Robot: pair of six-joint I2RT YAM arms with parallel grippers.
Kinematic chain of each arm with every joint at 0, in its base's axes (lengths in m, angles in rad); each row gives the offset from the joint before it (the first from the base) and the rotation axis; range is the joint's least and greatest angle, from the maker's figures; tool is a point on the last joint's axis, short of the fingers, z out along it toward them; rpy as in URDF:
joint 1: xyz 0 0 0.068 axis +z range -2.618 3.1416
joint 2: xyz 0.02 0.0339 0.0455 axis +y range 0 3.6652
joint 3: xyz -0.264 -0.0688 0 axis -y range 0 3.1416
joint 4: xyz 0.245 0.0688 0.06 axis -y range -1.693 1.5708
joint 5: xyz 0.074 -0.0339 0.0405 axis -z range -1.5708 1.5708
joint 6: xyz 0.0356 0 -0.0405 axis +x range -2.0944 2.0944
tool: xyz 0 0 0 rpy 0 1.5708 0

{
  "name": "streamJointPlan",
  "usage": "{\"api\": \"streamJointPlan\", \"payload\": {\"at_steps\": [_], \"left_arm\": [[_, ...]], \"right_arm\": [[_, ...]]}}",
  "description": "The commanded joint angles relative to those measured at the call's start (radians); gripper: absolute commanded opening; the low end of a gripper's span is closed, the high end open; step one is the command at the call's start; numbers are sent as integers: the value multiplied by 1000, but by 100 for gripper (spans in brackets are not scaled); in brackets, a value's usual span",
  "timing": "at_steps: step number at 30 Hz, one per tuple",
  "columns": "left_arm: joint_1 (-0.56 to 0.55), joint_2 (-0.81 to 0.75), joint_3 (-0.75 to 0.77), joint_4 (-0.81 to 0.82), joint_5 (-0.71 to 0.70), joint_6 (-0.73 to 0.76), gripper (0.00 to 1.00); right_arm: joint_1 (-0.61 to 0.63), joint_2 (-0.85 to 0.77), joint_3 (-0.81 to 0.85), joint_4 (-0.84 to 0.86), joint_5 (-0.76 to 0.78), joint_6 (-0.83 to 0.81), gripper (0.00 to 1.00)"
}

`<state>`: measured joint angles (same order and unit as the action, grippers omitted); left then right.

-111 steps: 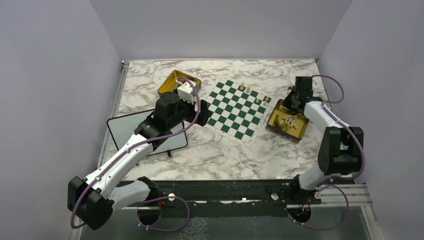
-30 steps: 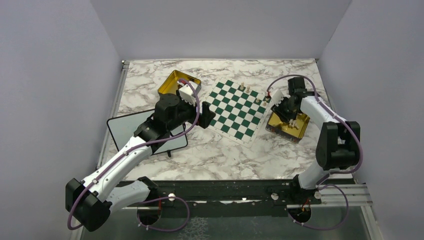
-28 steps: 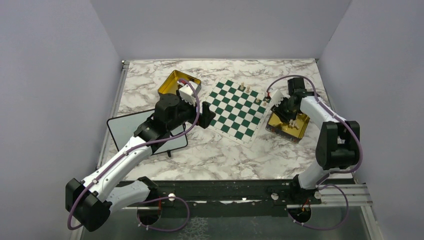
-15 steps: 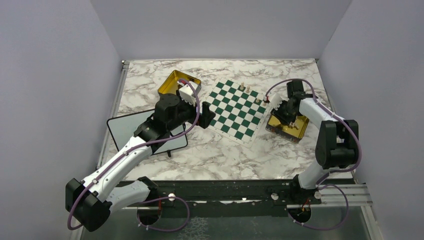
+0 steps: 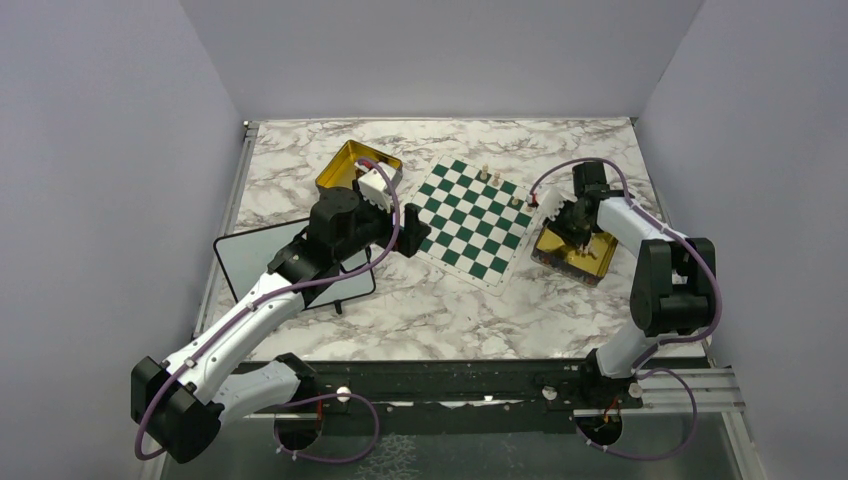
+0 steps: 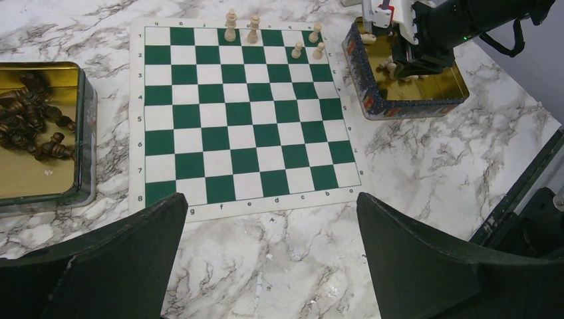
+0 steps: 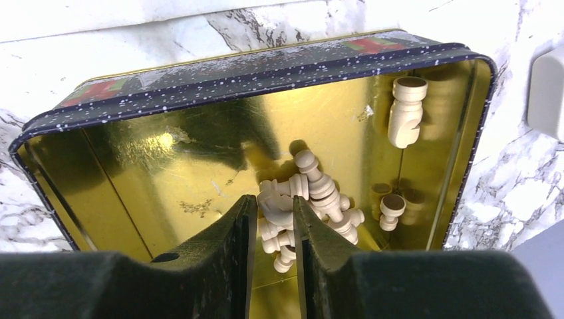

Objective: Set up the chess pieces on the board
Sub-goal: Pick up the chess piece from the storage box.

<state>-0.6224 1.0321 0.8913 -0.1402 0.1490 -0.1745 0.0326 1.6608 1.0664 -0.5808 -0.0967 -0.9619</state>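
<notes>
Left wrist cam: board (image 6: 243,143) is mostly bare, w/ just 5 pale pieces (image 6: 297,48) stood along its 12–1 o'clock edge. Dark pieces (image 6: 33,126) are seen only in the left tin (image 6: 83,133) at 9 o'clock, and more pale ones in the right tin (image 6: 372,93) at 2. Left claw (image 6: 268,206) is held wide open, empty. Right claw (image 7: 275,214) is closing on a pale piece (image 7: 273,193) inside the right tin. Barely started imo.
</notes>
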Motion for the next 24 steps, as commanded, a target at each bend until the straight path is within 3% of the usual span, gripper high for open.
{"api": "streamJointPlan", "payload": {"at_steps": [1, 13, 24], "left_arm": [[-3, -27, 1, 1, -18, 12, 98], [-3, -38, -2, 2, -29, 15, 98], [-3, -49, -4, 4, -39, 16, 99]], "right_arm": [[6, 4, -10, 34, 34, -57, 30], [18, 27, -6, 38, 56, -54, 26], [19, -19, 1, 42, 46, 3, 16]]}}
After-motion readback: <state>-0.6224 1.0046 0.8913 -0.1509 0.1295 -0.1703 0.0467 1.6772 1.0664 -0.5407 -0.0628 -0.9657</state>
